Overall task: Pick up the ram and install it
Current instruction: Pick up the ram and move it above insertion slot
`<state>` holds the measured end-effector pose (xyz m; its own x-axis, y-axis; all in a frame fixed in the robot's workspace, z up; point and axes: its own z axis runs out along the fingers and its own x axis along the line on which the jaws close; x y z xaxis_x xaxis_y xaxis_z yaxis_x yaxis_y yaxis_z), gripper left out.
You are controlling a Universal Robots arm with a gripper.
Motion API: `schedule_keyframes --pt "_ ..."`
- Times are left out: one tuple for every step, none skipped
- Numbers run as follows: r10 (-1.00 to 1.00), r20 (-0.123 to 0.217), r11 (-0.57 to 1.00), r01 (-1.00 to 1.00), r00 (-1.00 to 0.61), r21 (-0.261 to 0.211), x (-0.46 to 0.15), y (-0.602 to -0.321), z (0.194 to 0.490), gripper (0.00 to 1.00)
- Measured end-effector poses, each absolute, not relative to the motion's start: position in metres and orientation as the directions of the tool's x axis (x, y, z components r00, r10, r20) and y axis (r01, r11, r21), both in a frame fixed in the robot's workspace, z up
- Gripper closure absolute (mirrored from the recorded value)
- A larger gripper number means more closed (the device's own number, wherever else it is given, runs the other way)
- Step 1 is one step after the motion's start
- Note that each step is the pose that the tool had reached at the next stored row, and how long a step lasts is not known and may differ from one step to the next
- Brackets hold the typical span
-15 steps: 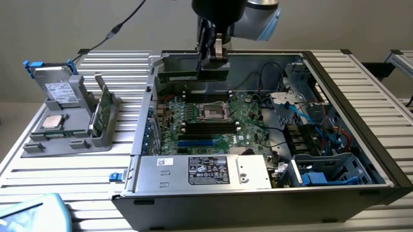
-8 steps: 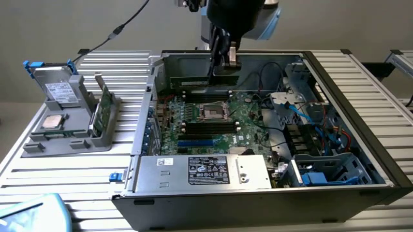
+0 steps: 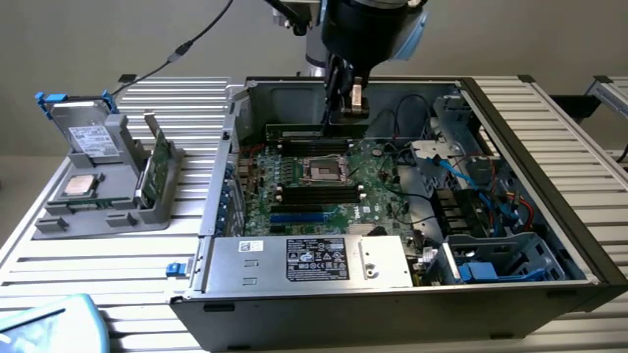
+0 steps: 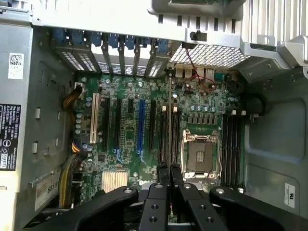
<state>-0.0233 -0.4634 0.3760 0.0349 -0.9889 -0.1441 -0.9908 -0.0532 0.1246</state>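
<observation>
The ram [image 3: 299, 131] is a long thin green stick held level over the back of the motherboard [image 3: 373, 184] inside the open computer case. My gripper [image 3: 345, 116] comes down from above and is shut on it near its middle. In the wrist view the ram [image 4: 169, 115] shows edge-on as a thin line running out from my gripper [image 4: 169, 169]. It hangs over the black memory slots [image 4: 162, 137] beside the processor socket [image 4: 199, 154]. I cannot tell whether the ram touches a slot.
The case walls [image 3: 231, 147] enclose the board, with the power supply [image 3: 314, 259] at the front and cables and a drive cage [image 3: 490, 257] on the exterior view's right. A grey holder [image 3: 108, 198] outside the case carries another green stick [image 3: 157, 165], a silver processor chip [image 3: 79, 187] and a labelled drive [image 3: 93, 137].
</observation>
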Motion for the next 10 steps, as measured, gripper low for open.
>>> schedule_keyframes --pt "-0.989 -0.144 -0.048 -0.991 0.03 0.125 -0.022 -0.463 0.374 0.87" --pt "-0.989 -0.144 -0.043 -0.991 0.024 0.125 -0.022 -0.463 0.372 0.87" --pt "-0.989 -0.144 -0.037 -0.992 0.019 0.125 -0.021 -0.463 0.371 0.87" --pt "-0.99 -0.143 -0.032 -0.992 0.014 0.125 -0.02 -0.463 0.37 0.87" --pt "-0.99 -0.142 -0.027 -0.992 0.009 0.125 -0.019 -0.463 0.369 0.87" --pt "-0.99 -0.142 -0.019 -0.992 0.002 0.125 -0.019 -0.463 0.367 0.87" --pt "-0.99 -0.141 -0.013 -0.992 -0.005 0.125 -0.019 -0.463 0.366 0.87" --pt "-0.99 -0.14 -0.006 -0.992 -0.012 0.125 -0.018 -0.463 0.365 0.87" --pt "-0.99 -0.14 0.002 -0.992 -0.019 0.125 -0.018 -0.463 0.363 0.87" --pt "-0.99 -0.139 0.008 -0.992 -0.025 0.125 -0.017 -0.463 0.362 0.87"
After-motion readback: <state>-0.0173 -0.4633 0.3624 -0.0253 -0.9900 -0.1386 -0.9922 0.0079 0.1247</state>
